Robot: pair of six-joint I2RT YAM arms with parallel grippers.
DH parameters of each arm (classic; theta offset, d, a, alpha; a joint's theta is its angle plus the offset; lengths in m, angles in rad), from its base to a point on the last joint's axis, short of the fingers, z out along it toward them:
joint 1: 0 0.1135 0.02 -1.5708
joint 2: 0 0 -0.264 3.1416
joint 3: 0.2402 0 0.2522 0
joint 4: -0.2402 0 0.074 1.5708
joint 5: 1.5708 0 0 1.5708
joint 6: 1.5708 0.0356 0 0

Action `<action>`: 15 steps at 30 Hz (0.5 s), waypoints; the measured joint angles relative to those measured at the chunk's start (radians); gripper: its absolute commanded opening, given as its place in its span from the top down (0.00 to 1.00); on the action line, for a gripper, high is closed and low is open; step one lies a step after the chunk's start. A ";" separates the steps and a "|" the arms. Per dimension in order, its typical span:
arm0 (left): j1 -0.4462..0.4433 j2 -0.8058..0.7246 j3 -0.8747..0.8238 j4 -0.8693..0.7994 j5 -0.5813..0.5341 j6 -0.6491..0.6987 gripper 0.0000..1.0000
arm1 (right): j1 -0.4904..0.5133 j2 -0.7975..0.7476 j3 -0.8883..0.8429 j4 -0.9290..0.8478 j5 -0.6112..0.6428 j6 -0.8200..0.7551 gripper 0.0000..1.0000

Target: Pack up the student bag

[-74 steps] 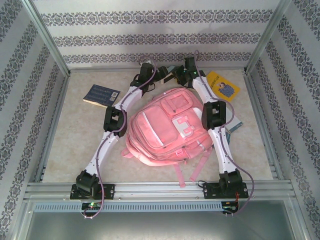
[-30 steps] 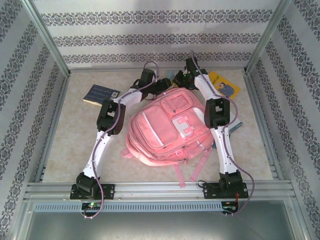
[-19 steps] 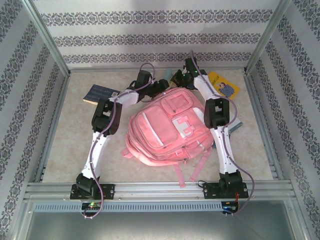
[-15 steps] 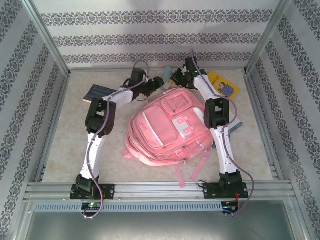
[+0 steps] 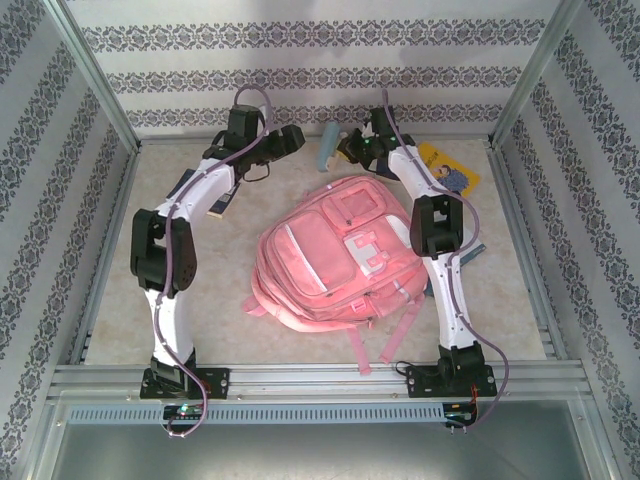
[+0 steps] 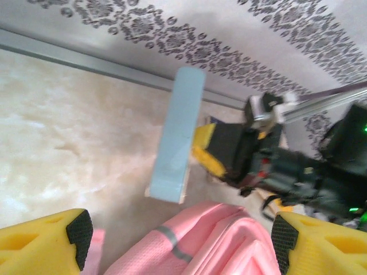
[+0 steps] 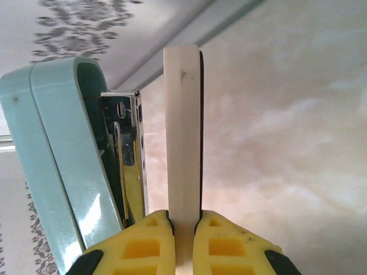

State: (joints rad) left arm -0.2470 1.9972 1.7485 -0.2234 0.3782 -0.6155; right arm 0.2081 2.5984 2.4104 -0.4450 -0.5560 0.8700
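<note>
Left gripper (image 5: pixel 291 137) has withdrawn leftward along table (image 5: pixel 130 300) far edge, jaws wide open, empty. Right gripper (image 7: pixel 183 222) now clamped on lt-blue stapler (image 5: pixel 328 146). Student bag (image 5: pixel 335 262) unmoved, table ctr.

Pale blue book (image 6: pixel 178 132) near student bag (image 6: pixel 221 243)

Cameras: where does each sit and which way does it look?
Top external: above, behind the arms, looking down on the student bag; both arms show.
Left wrist: on the left arm, facing the stapler and back wall; open jaws show.
Right wrist: on the right arm, facing the table and wall; jaws pinch the stapler.
Wrist views share the stapler.
</note>
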 measured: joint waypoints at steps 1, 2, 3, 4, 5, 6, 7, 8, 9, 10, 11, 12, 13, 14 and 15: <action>0.000 -0.019 -0.017 -0.024 -0.016 0.012 0.17 | 0.004 -0.031 -0.017 0.000 0.000 -0.007 1.00; 0.001 -0.037 -0.035 -0.043 -0.027 0.021 0.17 | 0.005 -0.060 -0.034 0.000 0.001 -0.011 1.00; 0.001 -0.059 -0.058 -0.066 -0.042 0.031 0.16 | 0.010 -0.100 -0.060 0.000 0.001 -0.015 1.00; 0.003 -0.081 -0.083 -0.086 -0.049 0.040 0.16 | 0.011 -0.143 -0.089 0.001 0.002 -0.023 1.00; 0.005 -0.100 -0.106 -0.102 -0.051 0.047 0.16 | 0.013 -0.183 -0.118 0.002 0.005 -0.030 1.00; 0.008 -0.119 -0.128 -0.125 -0.051 0.055 0.16 | 0.019 -0.238 -0.162 0.003 0.010 -0.038 1.00; 0.011 -0.132 -0.141 -0.146 -0.049 0.063 0.17 | 0.019 -0.291 -0.206 0.008 0.015 -0.041 1.00; 0.013 -0.138 -0.149 -0.163 -0.043 0.068 0.17 | 0.019 -0.339 -0.253 0.014 0.021 -0.045 1.00; 0.014 -0.141 -0.153 -0.185 -0.031 0.079 0.17 | 0.021 -0.403 -0.318 0.026 0.030 -0.048 1.00; 0.013 -0.141 -0.154 -0.207 -0.018 0.092 0.16 | 0.024 -0.467 -0.385 0.034 0.043 -0.051 1.00; 0.010 -0.141 -0.154 -0.232 -0.010 0.109 0.15 | 0.024 -0.525 -0.447 0.044 0.057 -0.052 1.00; 0.003 -0.141 -0.154 -0.265 -0.007 0.134 0.14 | 0.026 -0.588 -0.519 0.052 0.075 -0.055 1.00; -0.010 -0.141 -0.151 -0.299 -0.014 0.164 0.12 | 0.026 -0.652 -0.589 0.055 0.095 -0.057 1.00; -0.025 -0.139 -0.147 -0.328 -0.023 0.189 0.10 | 0.025 -0.698 -0.640 0.053 0.113 -0.059 1.00; -0.048 -0.132 -0.135 -0.364 -0.040 0.222 0.08 | 0.023 -0.757 -0.708 0.057 0.138 -0.060 1.00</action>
State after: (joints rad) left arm -0.2951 1.8648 1.6135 -0.5877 0.3386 -0.3935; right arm 0.2314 1.8412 1.7027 -0.3882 -0.4179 0.8097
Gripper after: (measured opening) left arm 0.891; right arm 0.108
